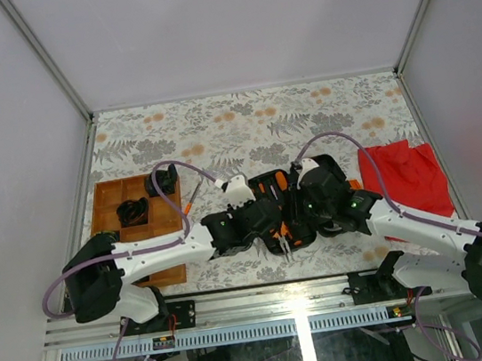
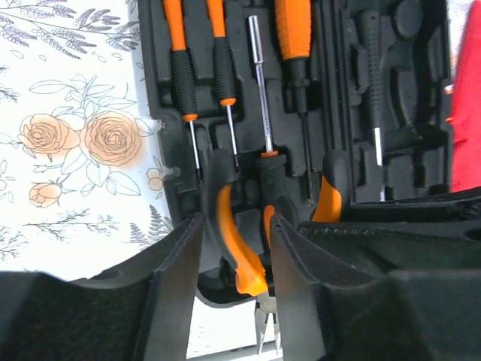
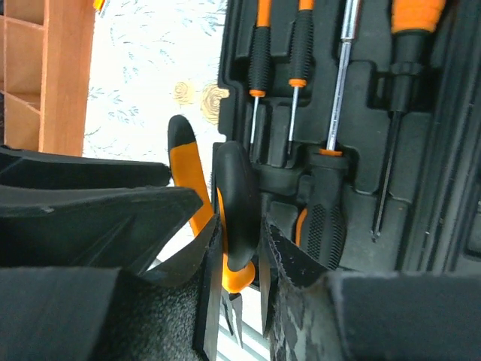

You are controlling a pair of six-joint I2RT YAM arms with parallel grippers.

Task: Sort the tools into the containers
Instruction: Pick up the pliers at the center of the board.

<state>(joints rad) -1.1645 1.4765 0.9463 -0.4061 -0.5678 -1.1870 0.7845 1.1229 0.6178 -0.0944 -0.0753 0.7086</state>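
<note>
The black tool case lies open at the middle of the table between both arms. Orange-and-black screwdrivers and a steel driver rest in its moulded slots. Pliers stick out over its near edge, tips toward the arms. My left gripper is open around an orange-and-black pliers handle, with a gap on the left side. My right gripper is shut on a black pliers handle; the other handle stays outside its left finger. The wooden tray stands at the left.
Black items lie in the tray's compartments. A thin orange-tipped driver lies between tray and case. A red cloth lies right of the case. A slim black-handled tool sits in the case's far half. The two grippers crowd close together.
</note>
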